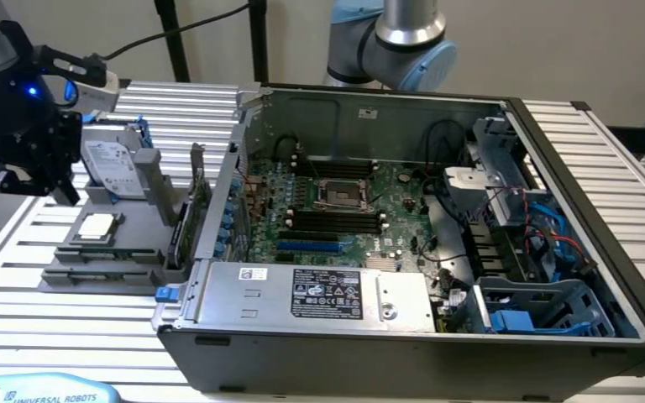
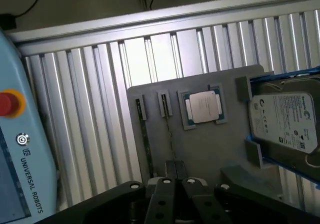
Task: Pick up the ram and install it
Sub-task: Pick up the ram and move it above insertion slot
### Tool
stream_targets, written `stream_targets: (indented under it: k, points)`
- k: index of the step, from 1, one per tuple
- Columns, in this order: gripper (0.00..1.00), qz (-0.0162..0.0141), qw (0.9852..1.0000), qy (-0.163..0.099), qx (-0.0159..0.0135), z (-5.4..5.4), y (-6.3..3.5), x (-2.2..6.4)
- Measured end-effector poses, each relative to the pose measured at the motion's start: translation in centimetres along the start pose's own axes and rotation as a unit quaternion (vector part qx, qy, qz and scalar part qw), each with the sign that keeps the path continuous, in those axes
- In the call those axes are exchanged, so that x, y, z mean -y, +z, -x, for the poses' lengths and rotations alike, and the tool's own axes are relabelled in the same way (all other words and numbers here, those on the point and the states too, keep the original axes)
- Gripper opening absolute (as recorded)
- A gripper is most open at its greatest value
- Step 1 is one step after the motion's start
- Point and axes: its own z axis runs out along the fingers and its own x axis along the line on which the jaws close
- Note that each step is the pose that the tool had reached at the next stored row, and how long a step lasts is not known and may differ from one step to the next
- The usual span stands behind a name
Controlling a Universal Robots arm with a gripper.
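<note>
Slatted aluminium table, beige wall behind.
Your end effector hangs clenched, empty, above the grey tray; the ram stands edgewise there, at the open case's 9 o'clock.

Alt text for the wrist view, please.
The shut gripper hangs over a grey holder carrying a thin ram stick on edge, a square processor chip and a silver hard drive. A tablet with a red button lies nearby.

"UNIVERSAL ROBOTS" on light-blue teach pendant; hard drive label text reads "Seagate".
</note>
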Motion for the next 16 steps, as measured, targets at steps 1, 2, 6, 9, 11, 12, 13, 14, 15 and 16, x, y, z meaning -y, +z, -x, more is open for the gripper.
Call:
stream_targets:
  k: [1,2,6,9,11,12,13,14,15,16]
  points:
    - [0.11,-0.0001,1.0000,-0.009,-0.0002,0.0,0.06,0.00]
    - [0.11,-0.0003,0.9998,-0.018,-0.0004,0.0,0.12,0.00]
    - [0.11,-0.0009,0.9985,-0.055,-0.0011,0.0,0.37,0.01]
    - [0.11,-0.0017,0.9966,-0.082,-0.0016,0.0,0.56,0.01]
    - [0.11,-0.0021,0.9951,-0.099,-0.0019,0.0,0.70,0.02]
    - [0.11,-0.0024,0.9946,-0.104,-0.0020,-0.1,0.79,0.02]
    - [0.11,-0.0029,0.9944,-0.106,-0.0020,-0.2,0.89,0.04]
    - [0.11,-0.0032,0.9943,-0.106,-0.0018,-0.5,1.04,0.09]
    - [0.11,-0.0034,0.9943,-0.107,-0.0013,-0.8,1.20,0.15]
    - [0.11,-0.0034,0.9943,-0.107,-0.0006,-1.2,1.35,0.22]
